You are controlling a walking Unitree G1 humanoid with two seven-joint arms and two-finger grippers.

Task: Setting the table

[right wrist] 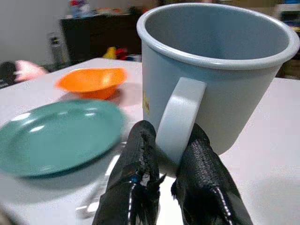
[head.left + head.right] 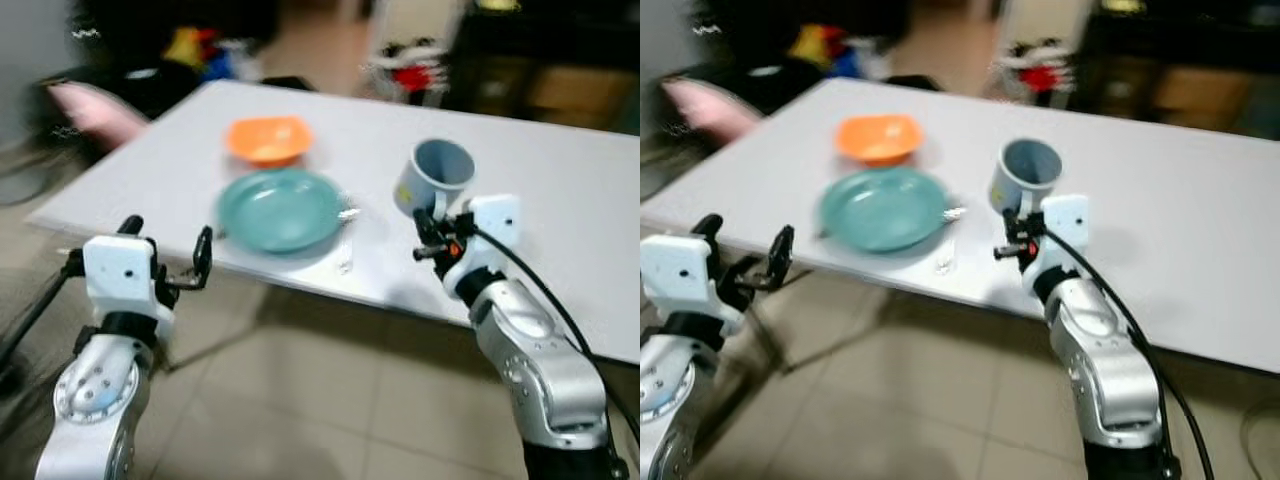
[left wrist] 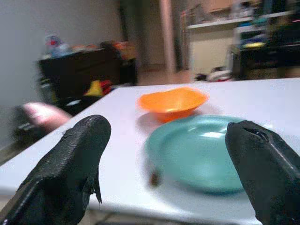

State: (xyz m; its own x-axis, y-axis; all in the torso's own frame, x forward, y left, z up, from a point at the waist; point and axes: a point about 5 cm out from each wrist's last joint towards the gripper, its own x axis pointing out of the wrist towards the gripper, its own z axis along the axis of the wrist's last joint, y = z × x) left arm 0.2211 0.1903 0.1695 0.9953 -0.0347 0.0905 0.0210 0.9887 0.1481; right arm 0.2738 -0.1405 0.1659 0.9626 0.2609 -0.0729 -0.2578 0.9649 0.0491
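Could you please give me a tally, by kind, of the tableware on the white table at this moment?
Plates: 1, the teal plate
Bowls: 1, the orange bowl
Mugs: 1, the grey-blue mug, its handle pinched by the right gripper
Cutlery: 1 blurred silvery piece beside the plate
Total: 4

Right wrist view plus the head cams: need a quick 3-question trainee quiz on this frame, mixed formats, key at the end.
1. True or false: the right gripper is shut on the handle of the grey-blue mug.
2. Multiple choice: what sits just beyond the teal plate on the white table? A) an orange bowl B) a glass jug C) a folded napkin
3. Fill in: the left gripper hovers off the table's near edge with its fingers ____.

Key: 1 true; 2 A; 3 open
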